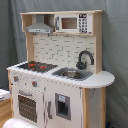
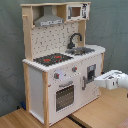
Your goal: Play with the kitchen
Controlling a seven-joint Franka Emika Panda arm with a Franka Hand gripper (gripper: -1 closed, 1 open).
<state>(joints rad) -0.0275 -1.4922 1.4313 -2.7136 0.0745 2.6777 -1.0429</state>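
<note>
In the second exterior view the gripper [image 2: 104, 80] hangs at the second exterior view's right, level with the toy kitchen [image 2: 55, 60]'s lower cupboard door [image 2: 91, 74] and seemingly just short of it, whether spread or pinched I cannot tell.

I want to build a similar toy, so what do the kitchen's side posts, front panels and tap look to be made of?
On the kitchen, the side posts look like pale unpainted wood, faintly grained. The front panels seem white-painted board, smooth and matte. The tap is black with a slight sheen, probably plastic, though that is uncertain.
</note>
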